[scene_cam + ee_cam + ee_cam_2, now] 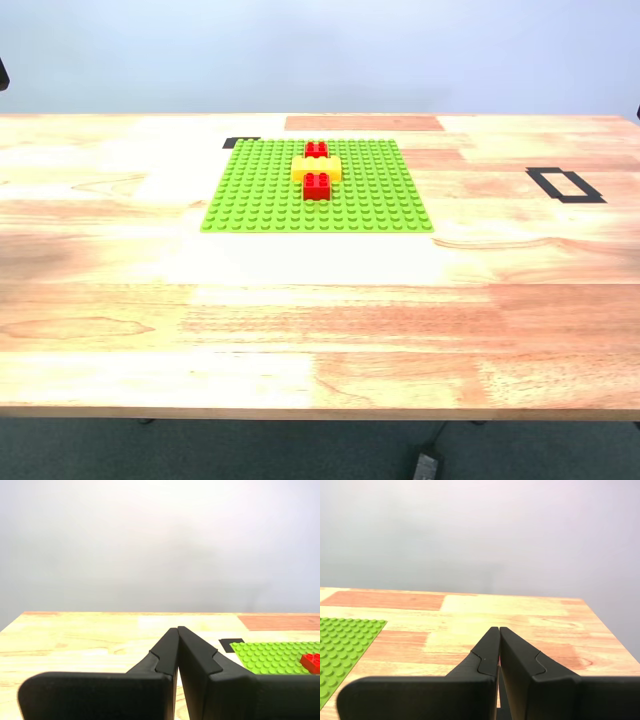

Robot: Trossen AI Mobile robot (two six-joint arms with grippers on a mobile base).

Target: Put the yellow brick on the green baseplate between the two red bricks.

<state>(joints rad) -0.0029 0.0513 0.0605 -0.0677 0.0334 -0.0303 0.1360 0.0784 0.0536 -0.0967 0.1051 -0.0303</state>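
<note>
Resting on green baseplate (317, 186), exterior view: yellow brick (316, 168) between two red bricks (317, 185), touching both; long axis across view, red bricks in line toward far table edge. Far red brick partly hidden behind yellow brick. Black tape outline (565, 185) on wooden table (320, 320) at exterior view's right.

First wrist view: my first gripper (177, 630) closed, tips meeting, nothing held; baseplate cut off at frame edge, one red brick partly visible, yellow brick out of frame.

Second wrist view: my second gripper (499, 630) closed, empty; only baseplate corner visible.
</note>
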